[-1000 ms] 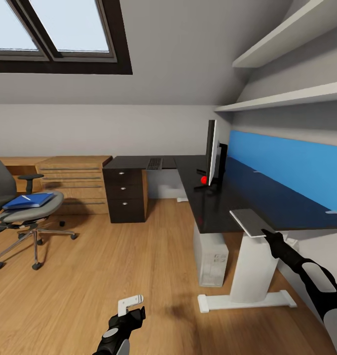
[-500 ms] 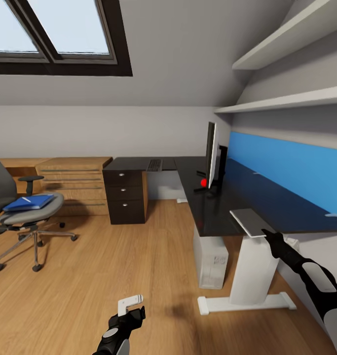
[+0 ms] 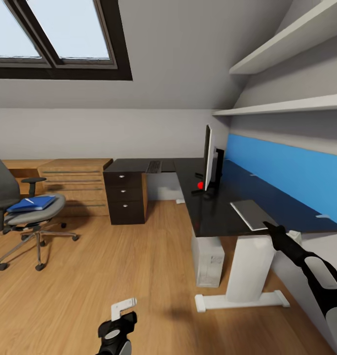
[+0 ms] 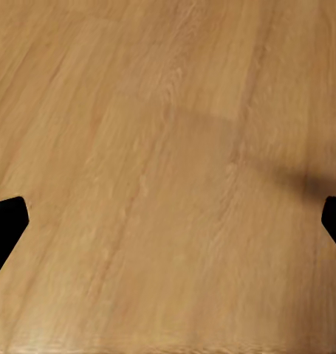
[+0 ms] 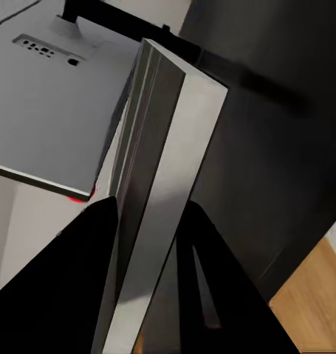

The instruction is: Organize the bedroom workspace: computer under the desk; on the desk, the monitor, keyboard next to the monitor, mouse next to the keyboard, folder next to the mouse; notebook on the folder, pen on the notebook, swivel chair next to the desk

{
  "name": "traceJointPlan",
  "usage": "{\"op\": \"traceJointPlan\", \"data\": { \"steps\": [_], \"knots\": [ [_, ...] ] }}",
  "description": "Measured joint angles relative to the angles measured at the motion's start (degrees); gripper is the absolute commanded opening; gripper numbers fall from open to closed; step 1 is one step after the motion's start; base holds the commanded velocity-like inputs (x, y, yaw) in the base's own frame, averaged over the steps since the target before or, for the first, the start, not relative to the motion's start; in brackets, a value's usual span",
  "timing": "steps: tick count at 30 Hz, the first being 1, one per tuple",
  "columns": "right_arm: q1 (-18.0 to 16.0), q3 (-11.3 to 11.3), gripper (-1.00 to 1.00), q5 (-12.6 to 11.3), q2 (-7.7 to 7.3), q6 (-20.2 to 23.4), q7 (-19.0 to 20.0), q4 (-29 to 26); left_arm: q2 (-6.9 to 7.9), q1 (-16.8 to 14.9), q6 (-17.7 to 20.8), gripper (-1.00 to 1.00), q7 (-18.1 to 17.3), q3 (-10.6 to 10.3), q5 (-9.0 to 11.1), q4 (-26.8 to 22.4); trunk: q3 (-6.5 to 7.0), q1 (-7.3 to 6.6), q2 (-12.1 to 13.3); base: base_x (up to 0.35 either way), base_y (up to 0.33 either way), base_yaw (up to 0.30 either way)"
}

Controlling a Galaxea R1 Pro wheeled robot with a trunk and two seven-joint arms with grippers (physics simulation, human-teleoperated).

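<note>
My right gripper (image 3: 268, 226) is shut on the near edge of a flat grey notebook (image 3: 251, 214), which lies low over the black desk (image 3: 212, 217) near its front corner. The right wrist view shows the notebook (image 5: 156, 184) edge-on between my two black fingers (image 5: 86, 280). The monitor (image 3: 208, 157) stands on the desk with a red dot (image 3: 200, 185) at its lower corner. A keyboard (image 3: 154, 166) lies on the far desk section. A white computer (image 3: 209, 259) stands under the desk. The blue folder (image 3: 31, 203) with a pen (image 3: 29, 200) rests on the swivel chair (image 3: 25, 217). My left gripper (image 3: 123, 308) hangs open above the floor.
A dark drawer unit (image 3: 125, 197) and a wooden low cabinet (image 3: 72, 185) stand along the back wall. White shelves (image 3: 286, 106) hang above the blue desk panel (image 3: 281, 172). The desk's white leg (image 3: 244, 276) is next to the computer. Wood floor (image 4: 168, 177) spreads between chair and desk.
The whole view has shifted a little. The notebook in my right gripper now sits farther in over the desk top. My left gripper shows lower in the picture.
</note>
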Motion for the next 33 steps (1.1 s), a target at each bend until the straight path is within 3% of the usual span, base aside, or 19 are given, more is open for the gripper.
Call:
{"op": "traceJointPlan", "data": {
  "steps": [13, 17, 20, 23, 28, 33],
  "knots": [
    [1.10, 0.05, -1.00, 0.00, 0.36, -0.02, 0.18, -0.23, 0.11, 0.01, 0.03, 1.00, 1.42, -0.27, 0.13, 0.02, 2.33, -2.85, 5.22, -0.311, -0.025, 0.000],
    [3.90, 5.34, -1.00, 0.01, 0.69, -0.11, 0.59, -8.60, 0.13, 0.00, 0.12, 1.00, 1.42, -0.28, 0.22, 0.39, 3.05, -3.76, 6.82, -0.029, 0.000, 0.000],
    [7.49, 11.53, -1.00, 0.03, 0.73, -0.26, 0.36, -17.87, 0.13, -0.01, 0.13, 1.00, 1.43, -0.31, 0.22, 0.76, 3.59, -4.43, 8.02, -0.006, 0.000, 0.000],
    [8.23, 15.92, -1.00, 1.48, 0.83, -0.18, -0.18, -20.04, 0.13, 0.00, 0.10, 1.00, 1.43, -0.31, 0.17, 0.80, 3.59, -4.43, 8.04, -0.001, 0.000, 0.000],
    [8.42, 19.47, -1.00, 2.04, 0.78, -0.13, 0.38, -20.70, 0.13, 0.00, 0.06, 1.00, 1.43, -0.30, 0.15, 0.83, 3.60, -4.43, 8.04, 0.000, 0.000, 0.000],
    [8.45, 20.13, -1.00, 2.02, 0.76, -0.04, 1.56, -20.59, 0.13, 0.01, 0.06, 1.00, 1.43, -0.30, 0.15, 0.88, 3.60, -4.43, 8.04, 0.000, 0.000, 0.000]
  ]
}}
